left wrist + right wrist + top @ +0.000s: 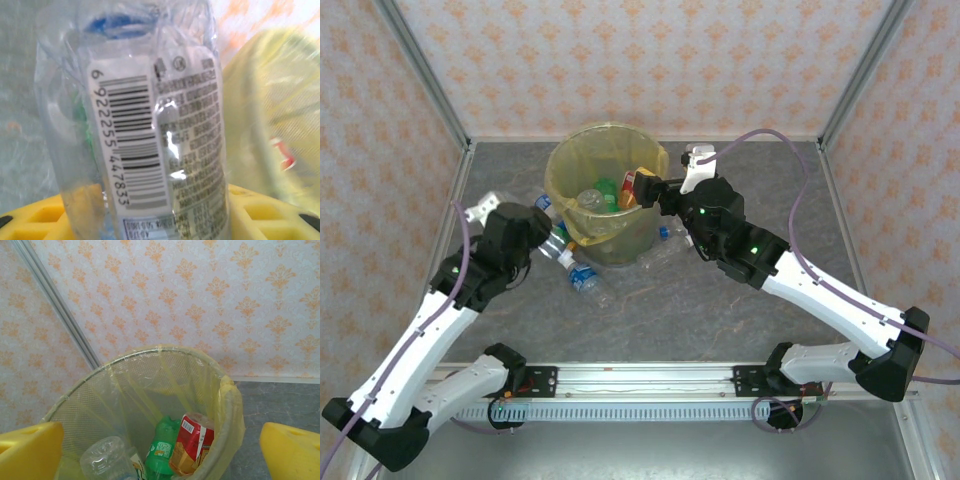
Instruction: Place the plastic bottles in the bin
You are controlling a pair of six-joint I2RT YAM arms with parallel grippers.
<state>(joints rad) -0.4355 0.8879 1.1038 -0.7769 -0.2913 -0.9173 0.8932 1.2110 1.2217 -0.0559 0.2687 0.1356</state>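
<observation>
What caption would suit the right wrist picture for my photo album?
Open right gripper hovers over the bin, a green bottle and red-labelled bottle already inside.

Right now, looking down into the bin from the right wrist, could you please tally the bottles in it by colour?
Clear bottle: 1
Green bottle: 1
Red-labelled bottle: 1
Total showing in the bin: 3; any lying lower down are hidden.
</observation>
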